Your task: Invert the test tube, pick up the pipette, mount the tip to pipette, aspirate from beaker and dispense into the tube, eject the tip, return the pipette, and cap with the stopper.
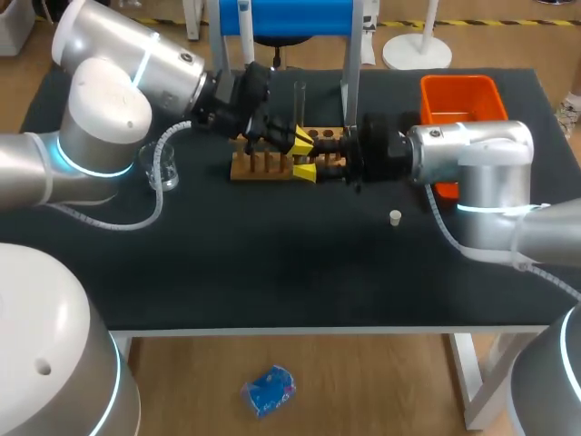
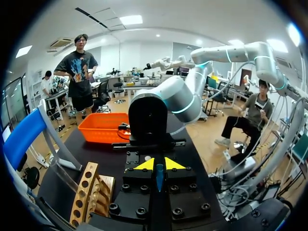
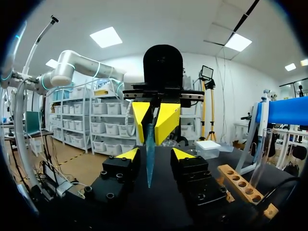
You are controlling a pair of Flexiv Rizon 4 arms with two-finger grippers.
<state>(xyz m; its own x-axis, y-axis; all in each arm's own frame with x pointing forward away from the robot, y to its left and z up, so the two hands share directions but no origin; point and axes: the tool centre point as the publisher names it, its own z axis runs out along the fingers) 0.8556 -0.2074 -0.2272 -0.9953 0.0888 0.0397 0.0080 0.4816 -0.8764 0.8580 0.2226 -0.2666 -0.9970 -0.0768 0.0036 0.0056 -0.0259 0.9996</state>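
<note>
My left gripper [image 1: 302, 141] and right gripper [image 1: 307, 171] meet tip to tip over the wooden tube rack [image 1: 259, 165]. The left gripper [image 2: 159, 164] is shut on a slim blue pipette tip [image 2: 159, 178]. In the right wrist view that blue tip [image 3: 149, 163] hangs from the left gripper [image 3: 155, 120] down between the fingers of my right gripper [image 3: 155, 154], which stand apart from it, open. A clear test tube [image 1: 300, 100] stands upright in the rack. The glass beaker [image 1: 159, 165] sits at the left under my left arm. A small white stopper [image 1: 395, 218] lies right of the middle.
An orange bin [image 1: 463, 100] stands at the back right, partly behind my right arm. A blue-topped stand [image 1: 290, 16] rises at the back edge behind the rack. The rack [image 3: 240, 185] lies just beside my right gripper.
</note>
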